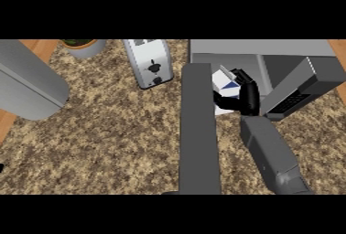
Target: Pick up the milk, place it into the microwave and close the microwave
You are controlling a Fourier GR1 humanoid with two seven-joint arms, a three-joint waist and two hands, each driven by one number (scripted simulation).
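Counter [121, 137]: speckled brown top, on which every item below is set or over which it is held.

Grey bulk [27, 82]: a large rounded grey body is seen at the far left, well apart from the fingers; its kind cannot be told.

Plant pot [84, 45]: placed at the back edge, far left of the fingers.

Toaster [150, 61]: laid out left of the fingers, apart from them.

Left forearm [200, 132]: neither it nor its hand is shown, so the state of those fingers cannot be told.

Milk [226, 82]: a white carton with a blue mark, held just left of the curled fingers and touching them, at the mouth of the oven.

Right hand [246, 98]: black fingers are curled round the carton, thumb beneath, pinching it.

Microwave [256, 50]: grey box directly behind the fingers; its door [300, 89] is swung open to their left.

Step in hand, as judged: the carton is being carried into the cavity. Next, the carton is to be set down inside, the fingers spread and drawn clear, then the door pushed shut.
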